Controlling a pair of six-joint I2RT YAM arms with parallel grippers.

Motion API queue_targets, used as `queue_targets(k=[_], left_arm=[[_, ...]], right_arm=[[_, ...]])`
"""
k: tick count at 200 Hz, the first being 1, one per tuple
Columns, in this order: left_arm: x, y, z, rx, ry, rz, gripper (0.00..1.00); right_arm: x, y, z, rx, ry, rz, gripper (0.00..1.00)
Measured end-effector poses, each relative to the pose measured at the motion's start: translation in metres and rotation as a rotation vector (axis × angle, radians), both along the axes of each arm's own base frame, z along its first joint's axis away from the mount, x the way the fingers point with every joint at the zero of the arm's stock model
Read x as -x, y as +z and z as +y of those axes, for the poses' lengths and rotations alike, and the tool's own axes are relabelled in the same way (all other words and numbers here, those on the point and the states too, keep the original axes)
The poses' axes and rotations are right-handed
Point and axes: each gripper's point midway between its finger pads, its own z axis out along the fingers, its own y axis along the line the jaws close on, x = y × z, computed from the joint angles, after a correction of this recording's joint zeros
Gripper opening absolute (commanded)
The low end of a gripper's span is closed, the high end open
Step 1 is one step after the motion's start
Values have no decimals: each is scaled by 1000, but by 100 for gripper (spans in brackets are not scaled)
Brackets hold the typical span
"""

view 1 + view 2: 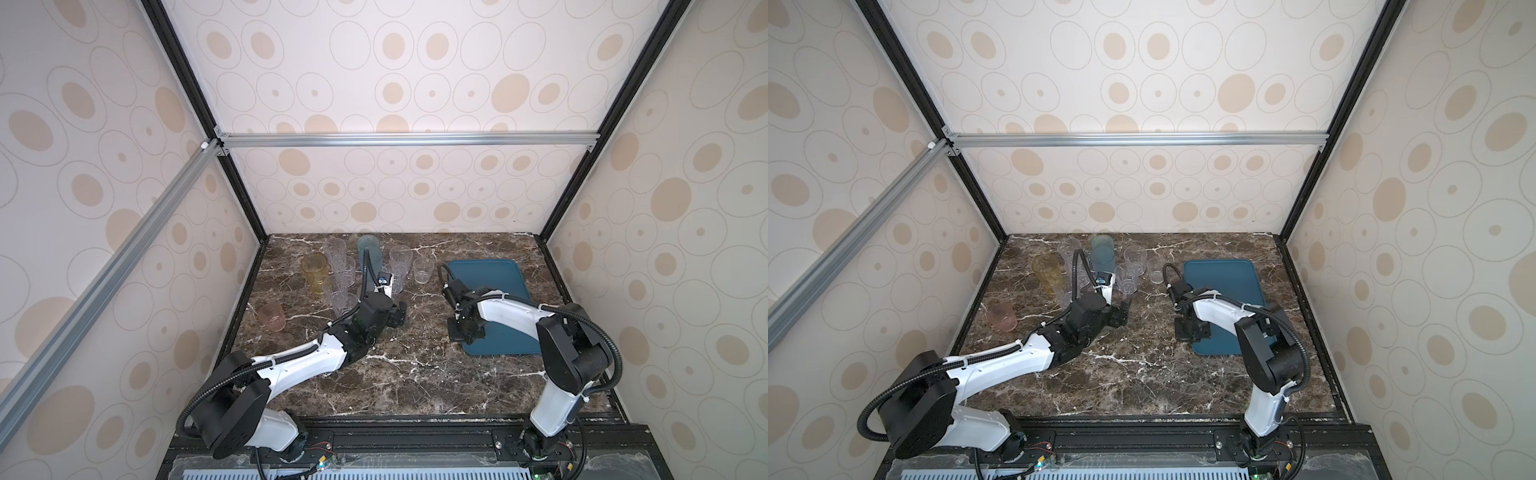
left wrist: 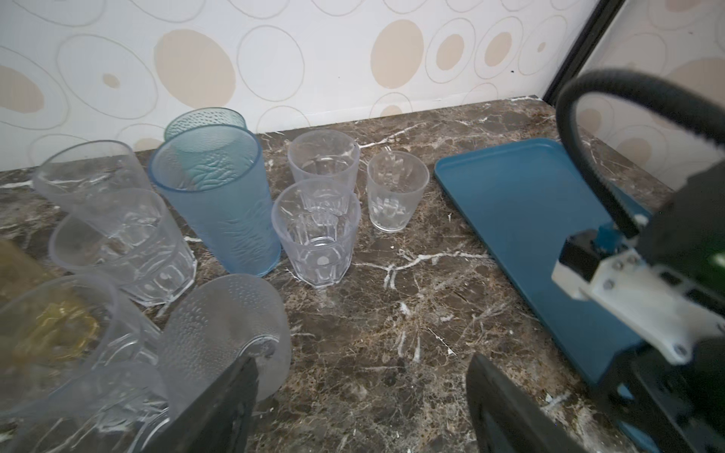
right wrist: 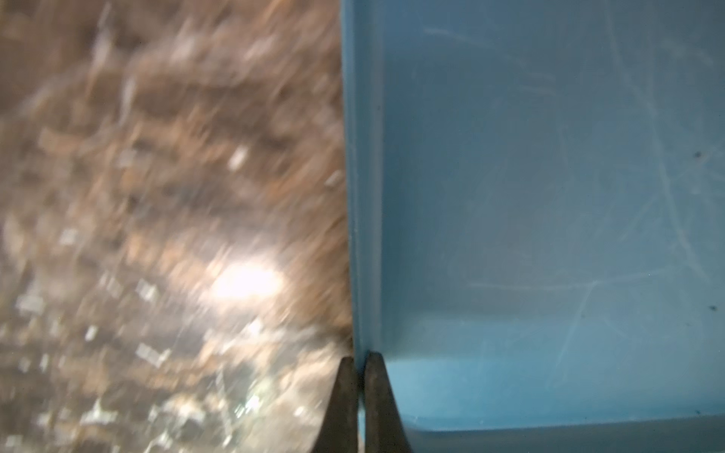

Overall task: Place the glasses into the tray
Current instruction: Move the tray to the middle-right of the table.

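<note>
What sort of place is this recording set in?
Probably a lab robot cell, not a home: patterned panels on an aluminium frame, a marble-look table, and a mounting rail for the arms.

Left arm [image 1: 299, 361] stretches low and forward, elbow near its base; left gripper [image 2: 361, 361] has jaws spread wide with nothing between them; right arm [image 1: 507, 309] folds inward, wrist pitched down; right gripper [image 3: 360, 359] is pinched closed on the tray [image 3: 549, 196] rim.
</note>
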Motion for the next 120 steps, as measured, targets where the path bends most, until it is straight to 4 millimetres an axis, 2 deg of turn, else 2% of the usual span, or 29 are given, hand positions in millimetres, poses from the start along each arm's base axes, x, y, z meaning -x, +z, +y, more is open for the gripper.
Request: queue_targets(k=[38,67,89,120], left_arm=[[0,7,12,-8,46,-23,84],[-1,4,18,-28,66,-18,84],[-2,5,23,-39,76,-16,84],[-2,7,26,-41,80,-17,84]], right_arm=[[44,0,30,-19,61,46,0],[68,0,47,-48,64,76,1],[77,2,54,-75,48,89,1],[76,3,59,-99,12,87,0]])
